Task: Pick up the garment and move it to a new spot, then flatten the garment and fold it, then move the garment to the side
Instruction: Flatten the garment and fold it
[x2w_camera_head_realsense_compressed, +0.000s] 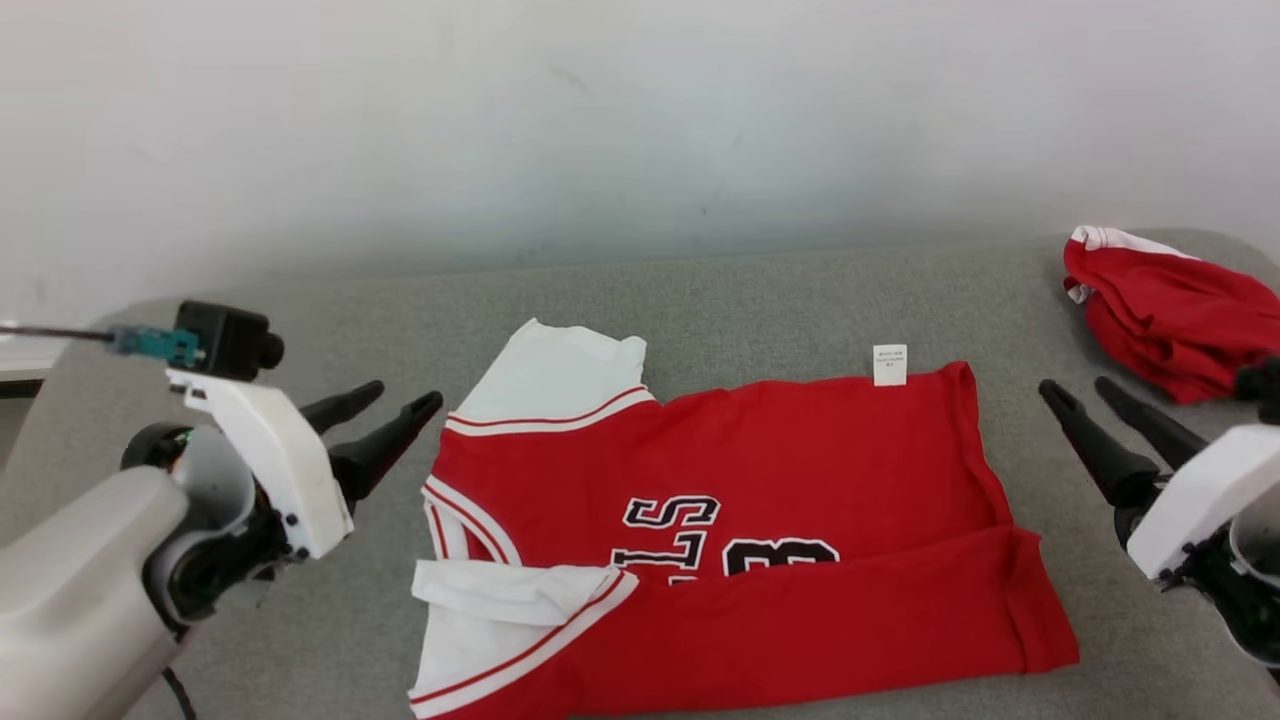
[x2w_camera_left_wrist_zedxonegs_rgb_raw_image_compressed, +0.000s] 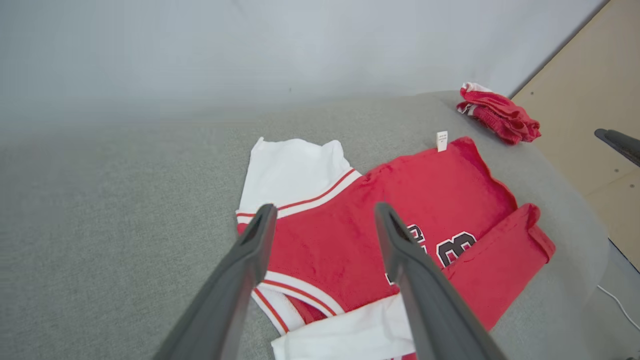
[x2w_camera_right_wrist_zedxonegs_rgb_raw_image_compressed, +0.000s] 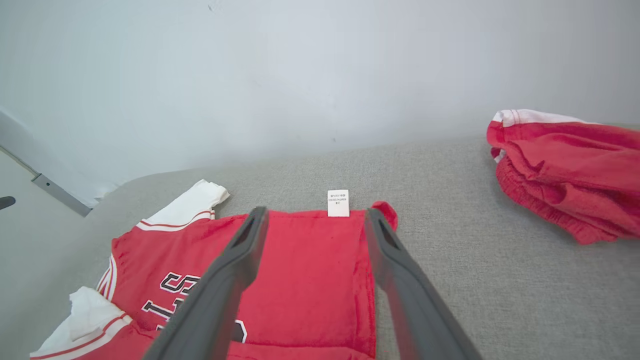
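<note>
Both wide open and empty: left gripper (x2w_camera_head_realsense_compressed: 406, 392) just off the sleeve end, right gripper (x2w_camera_head_realsense_compressed: 1072, 384) just off the hem end of the red-and-white jersey (x2w_camera_head_realsense_compressed: 760, 450). Jersey flat at centre of grey fabric-covered surface (x2w_camera_head_realsense_compressed: 760, 300), near edge folded over the lettering, white label (x2w_camera_head_realsense_compressed: 889, 364) at far edge. Crumpled red garment (x2w_camera_head_realsense_compressed: 1170, 310) at far right. Pale wall (x2w_camera_head_realsense_compressed: 640, 120) behind; tan panel (x2w_camera_left_wrist_zedxonegs_rgb_raw_image_compressed: 585, 100) beyond.
</note>
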